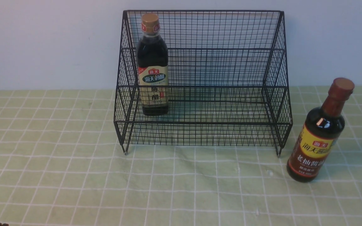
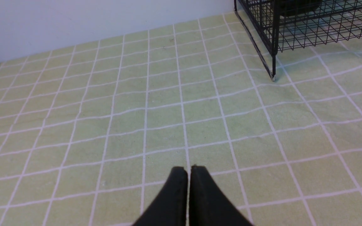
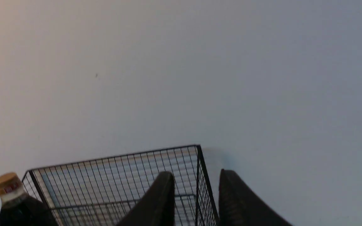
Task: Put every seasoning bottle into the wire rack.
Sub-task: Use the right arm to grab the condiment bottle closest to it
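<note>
Inside the rack (image 1: 203, 122), gold-capped bottle (image 1: 152, 62).

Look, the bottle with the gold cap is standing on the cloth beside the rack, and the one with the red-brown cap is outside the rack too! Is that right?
Not quite: the front view shows the gold-capped bottle inside the rack.

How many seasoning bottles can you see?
2: the gold-capped bottle stands inside the wire rack, at its left end; the red-capped bottle is outside, right of it.
</note>
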